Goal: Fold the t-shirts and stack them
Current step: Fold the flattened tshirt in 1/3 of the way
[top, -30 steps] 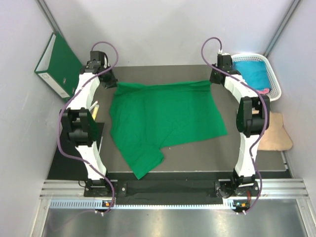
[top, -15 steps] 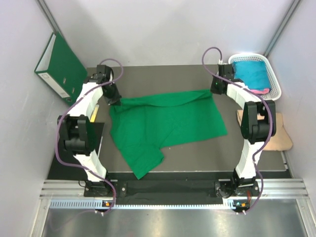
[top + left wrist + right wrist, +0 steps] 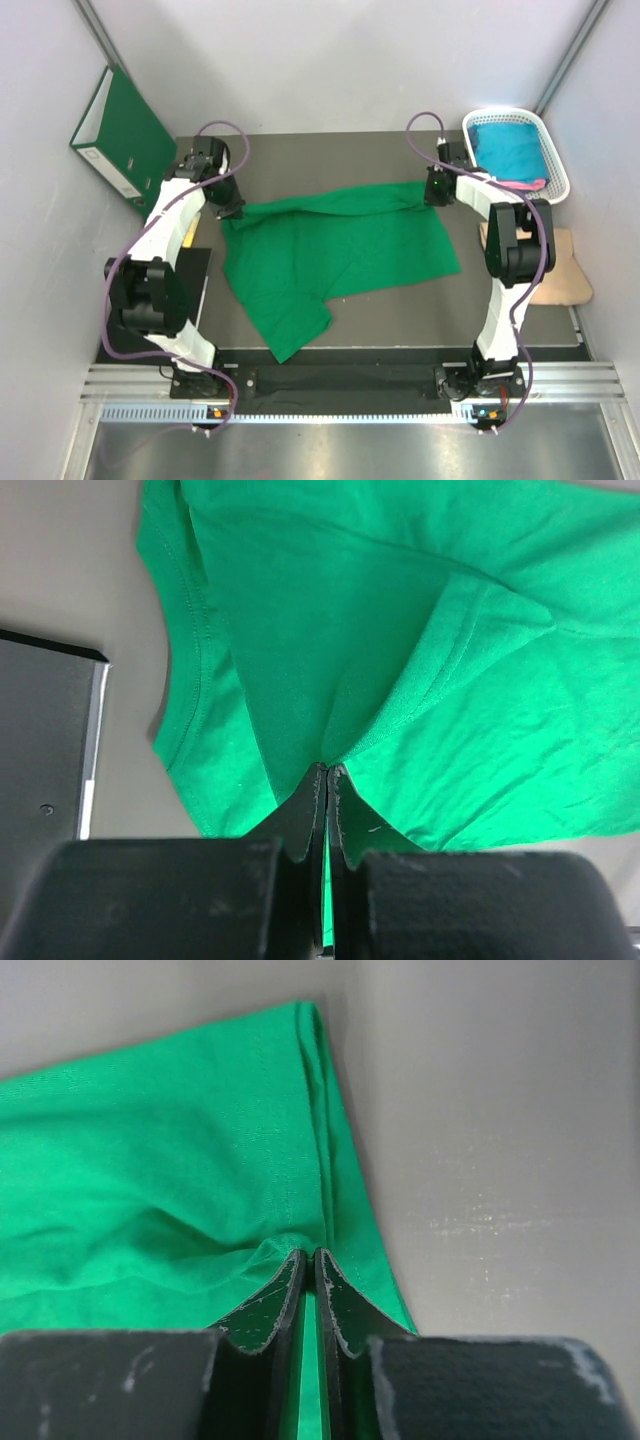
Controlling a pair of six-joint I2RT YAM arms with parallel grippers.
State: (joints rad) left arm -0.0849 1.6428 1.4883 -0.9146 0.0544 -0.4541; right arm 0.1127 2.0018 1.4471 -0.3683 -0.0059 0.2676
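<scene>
Corners of the green t-shirt [image 3: 340,255], upper frame, are clamped by the left gripper [image 3: 232,208] and right gripper [image 3: 433,192], and should be drawn downward evenly, kept taut.

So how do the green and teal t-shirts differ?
The green t-shirt lies spread on the table; the teal t-shirt sits bunched in the basket. The left hand and right hand pinch the green one's far corners; no hand touches the teal one. Both are plain cloth.
</scene>
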